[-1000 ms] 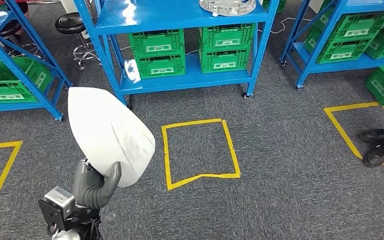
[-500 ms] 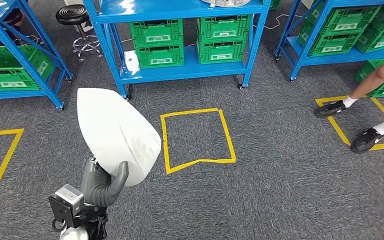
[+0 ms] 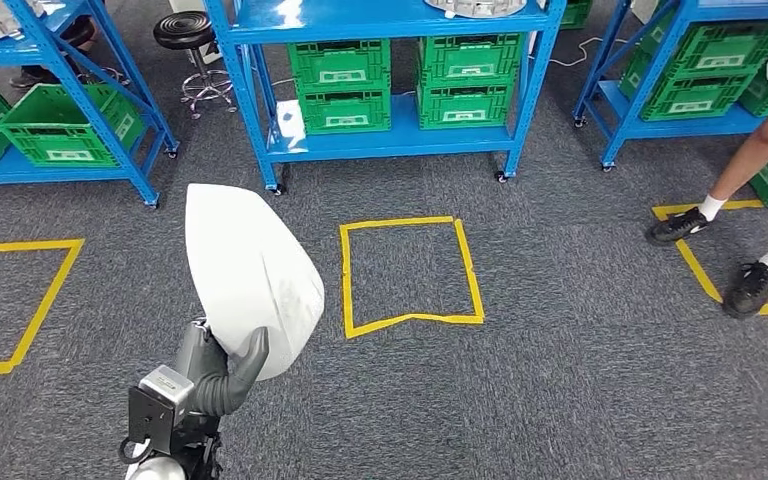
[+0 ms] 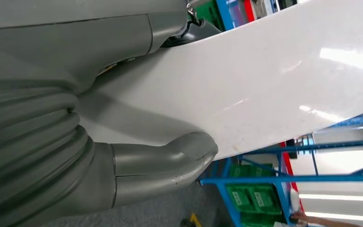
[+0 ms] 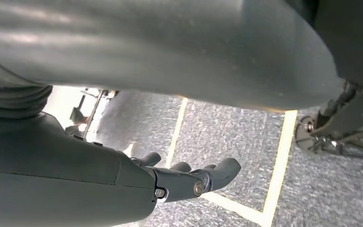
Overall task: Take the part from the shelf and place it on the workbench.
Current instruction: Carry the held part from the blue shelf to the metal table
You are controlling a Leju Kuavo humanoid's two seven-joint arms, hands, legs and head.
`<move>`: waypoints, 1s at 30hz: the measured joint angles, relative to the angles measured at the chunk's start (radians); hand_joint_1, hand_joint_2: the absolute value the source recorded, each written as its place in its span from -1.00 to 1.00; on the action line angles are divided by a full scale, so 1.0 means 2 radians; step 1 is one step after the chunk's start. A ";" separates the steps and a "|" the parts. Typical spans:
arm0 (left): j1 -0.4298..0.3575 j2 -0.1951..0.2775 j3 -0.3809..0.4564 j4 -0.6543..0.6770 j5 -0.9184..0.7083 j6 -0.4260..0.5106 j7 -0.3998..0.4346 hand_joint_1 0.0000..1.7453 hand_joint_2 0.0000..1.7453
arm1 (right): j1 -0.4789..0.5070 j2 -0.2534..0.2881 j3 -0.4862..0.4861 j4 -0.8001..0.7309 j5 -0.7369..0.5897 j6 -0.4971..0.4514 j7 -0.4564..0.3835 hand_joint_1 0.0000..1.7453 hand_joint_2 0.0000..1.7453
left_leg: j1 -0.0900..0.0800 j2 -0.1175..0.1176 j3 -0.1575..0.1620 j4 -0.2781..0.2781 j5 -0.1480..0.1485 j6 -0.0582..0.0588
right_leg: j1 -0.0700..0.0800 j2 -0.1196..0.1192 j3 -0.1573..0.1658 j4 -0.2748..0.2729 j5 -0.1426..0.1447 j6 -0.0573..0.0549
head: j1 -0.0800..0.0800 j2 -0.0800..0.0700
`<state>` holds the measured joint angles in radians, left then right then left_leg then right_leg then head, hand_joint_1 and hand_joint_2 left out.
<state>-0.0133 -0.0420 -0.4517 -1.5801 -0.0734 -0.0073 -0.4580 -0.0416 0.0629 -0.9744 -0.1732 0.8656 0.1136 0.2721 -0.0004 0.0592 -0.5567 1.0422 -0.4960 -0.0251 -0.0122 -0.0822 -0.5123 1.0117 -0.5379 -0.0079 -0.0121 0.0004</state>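
Observation:
The part is a large white curved shell, smooth and glossy. My left hand grips its lower edge and holds it upright over the grey carpet, at the lower left of the head view. In the left wrist view the thick grey thumb presses against the white shell. My right hand hangs low above the floor with its fingers apart and nothing in them. No workbench is in sight.
Blue shelves with green crates stand ahead, with more racks to the left and right. A yellow tape square marks the carpet in front. A person's legs stand at the right. A black stool is behind the racks.
The camera has moved, so the shelves and tape square have shifted in the picture. The person at the right has stepped. My left hand still holds the white part the same way.

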 joint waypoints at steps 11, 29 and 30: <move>0.019 0.010 0.009 -0.020 -0.015 -0.019 0.014 1.00 1.00 | -0.003 0.013 0.002 0.000 0.006 0.002 -0.003 -1.00 -1.00 | -0.005 -0.049 -0.017 -0.009 0.013 0.030 | 0.000 0.039 -0.062 0.125 -0.047 0.010 | 0.003 0.000; 0.063 0.042 0.019 -0.053 -0.025 0.041 0.005 1.00 1.00 | 0.004 0.012 0.021 0.000 0.036 0.033 -0.015 -1.00 -1.00 | 0.010 -0.011 -0.023 0.025 -0.003 -0.015 | -0.005 0.000 -0.007 0.003 0.004 -0.002 | -0.001 0.000; 0.066 0.042 0.019 -0.057 -0.025 0.043 0.005 1.00 1.00 | 0.004 0.011 0.023 0.000 0.037 0.033 -0.012 -1.00 -1.00 | 0.009 -0.005 -0.012 0.003 0.002 -0.011 | -0.004 -0.004 -0.006 0.003 0.002 0.002 | -0.001 0.000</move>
<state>0.1177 0.0418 -0.4128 -1.6940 -0.1238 0.0794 -0.4478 -0.0340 0.0851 -0.9281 -0.1728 0.9389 0.1792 0.2480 0.0184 0.0485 -0.5802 1.0489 -0.4911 -0.0480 -0.0207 -0.0895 -0.5236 1.0183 -0.5329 -0.0048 -0.0150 0.0004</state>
